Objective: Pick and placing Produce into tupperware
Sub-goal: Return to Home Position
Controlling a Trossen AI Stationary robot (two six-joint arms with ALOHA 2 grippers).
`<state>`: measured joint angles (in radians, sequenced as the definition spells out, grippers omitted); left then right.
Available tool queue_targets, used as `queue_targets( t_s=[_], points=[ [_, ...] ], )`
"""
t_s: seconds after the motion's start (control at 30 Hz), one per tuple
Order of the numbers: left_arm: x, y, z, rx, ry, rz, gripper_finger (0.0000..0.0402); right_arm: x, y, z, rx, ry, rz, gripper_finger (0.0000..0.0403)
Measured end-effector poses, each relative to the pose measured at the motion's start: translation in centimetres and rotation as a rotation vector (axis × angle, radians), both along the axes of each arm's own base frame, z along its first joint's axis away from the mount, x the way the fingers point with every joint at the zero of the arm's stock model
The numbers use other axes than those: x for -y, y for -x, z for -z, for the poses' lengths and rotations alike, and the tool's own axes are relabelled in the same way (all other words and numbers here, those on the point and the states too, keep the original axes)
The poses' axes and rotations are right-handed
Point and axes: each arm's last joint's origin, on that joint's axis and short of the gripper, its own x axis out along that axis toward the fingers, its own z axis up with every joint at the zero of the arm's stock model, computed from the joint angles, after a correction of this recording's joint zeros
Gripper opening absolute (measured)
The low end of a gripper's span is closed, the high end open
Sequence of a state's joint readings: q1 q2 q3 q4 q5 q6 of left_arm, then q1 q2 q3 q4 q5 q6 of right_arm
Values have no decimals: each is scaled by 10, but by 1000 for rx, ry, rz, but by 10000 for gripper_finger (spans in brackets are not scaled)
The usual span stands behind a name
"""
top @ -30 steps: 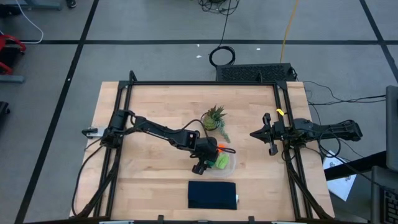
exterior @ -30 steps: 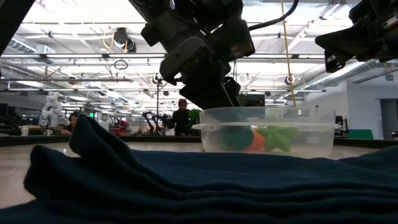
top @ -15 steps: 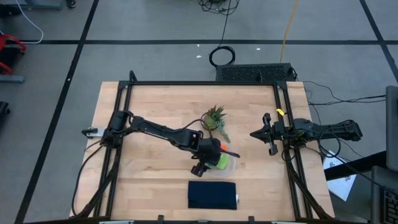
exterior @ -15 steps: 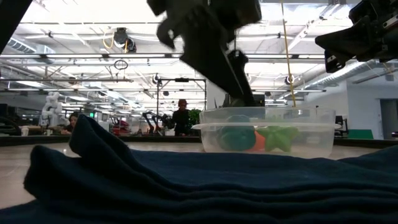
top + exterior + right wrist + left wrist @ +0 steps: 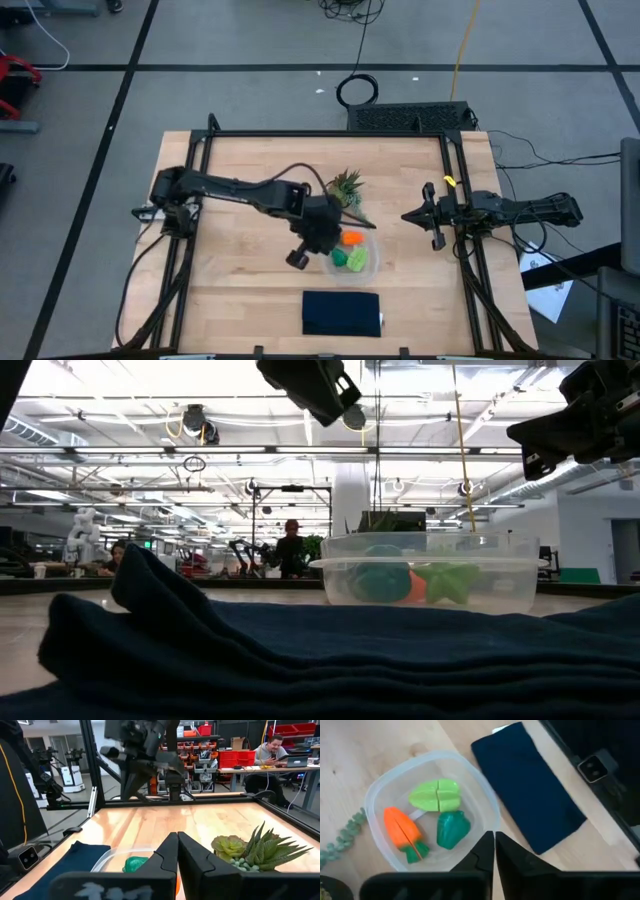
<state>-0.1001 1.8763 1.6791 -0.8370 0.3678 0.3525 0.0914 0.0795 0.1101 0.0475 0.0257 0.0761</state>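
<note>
The clear tupperware [image 5: 368,268] stands mid-table, right of centre, resting on its base. In it lie the produce: an orange carrot [image 5: 402,832], a lime-green piece [image 5: 435,795] and a dark green piece [image 5: 451,829]. My left gripper [image 5: 297,258] hangs shut, high above the table, just left of the tupperware [image 5: 380,795], holding nothing; in the low view my left gripper [image 5: 335,405] is at the top edge. My right gripper [image 5: 405,214] waits shut at the table's right side, pointing left; its wrist view shows my right gripper [image 5: 177,842] empty.
A spiky potted plant [image 5: 345,190] stands just beyond the tupperware. A dark navy cloth [image 5: 341,313] lies flat near the front edge and fills the low view's foreground [image 5: 300,650]. Black frame rails border the table. People sit in the room behind [image 5: 270,750].
My left gripper has risen from inside the tupperware's left part, straight up and slightly toward the table's left, leaving the low view's middle for its top edge. The three pieces have stayed in the tupperware, which has not moved.
</note>
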Motion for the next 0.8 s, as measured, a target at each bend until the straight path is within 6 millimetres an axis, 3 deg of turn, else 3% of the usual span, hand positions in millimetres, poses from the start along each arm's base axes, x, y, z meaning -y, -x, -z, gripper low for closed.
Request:
queue_targets(
  t_s=[0.17,0.33,0.6,0.8],
  points=[
    [-2,7,-12,33,-41,-10,13,0,0,0,-3,1,0,0],
    [-9,23,-40,128,-211,-125,4,0,0,0,-3,0,0,0],
    [-18,69,-104,372,-298,-338,1,0,0,0,-5,-35,0,0],
    [-21,113,-111,546,-393,-545,1,0,0,-3,31,-32,0,0]
  ],
)
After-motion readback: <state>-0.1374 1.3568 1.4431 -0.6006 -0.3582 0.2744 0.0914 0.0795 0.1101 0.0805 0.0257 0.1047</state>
